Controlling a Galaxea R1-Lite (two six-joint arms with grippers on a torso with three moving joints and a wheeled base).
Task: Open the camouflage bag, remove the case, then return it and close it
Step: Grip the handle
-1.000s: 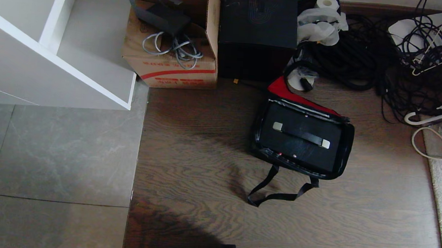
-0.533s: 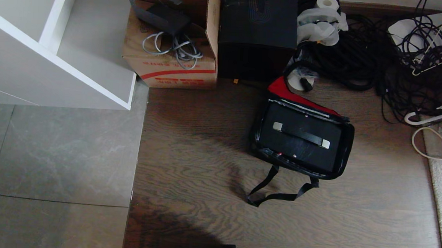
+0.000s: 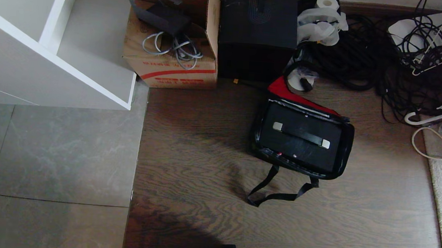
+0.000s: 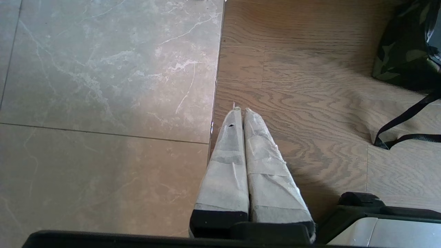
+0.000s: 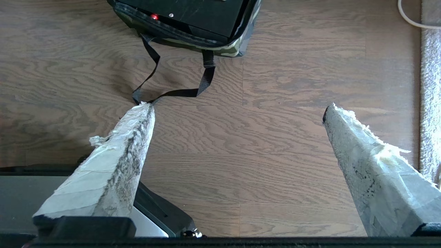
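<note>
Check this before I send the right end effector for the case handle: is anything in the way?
Nothing visible: bare wood floor lies between the open right end effector and the camouflage bag; the case sits uncovered inside.

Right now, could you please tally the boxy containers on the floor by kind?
Camouflage bag, lid open: 1
Case inside that bag: 1
Cardboard carton: 1
Plain black box: 1
Total: 4

I am seeing the wood floor (image 3: 204, 146) bearing the camouflage bag (image 3: 346, 147), with a cardboard carton (image 3: 171, 65), black box (image 3: 257, 34) and cables (image 3: 363, 60) lying farther off.
</note>
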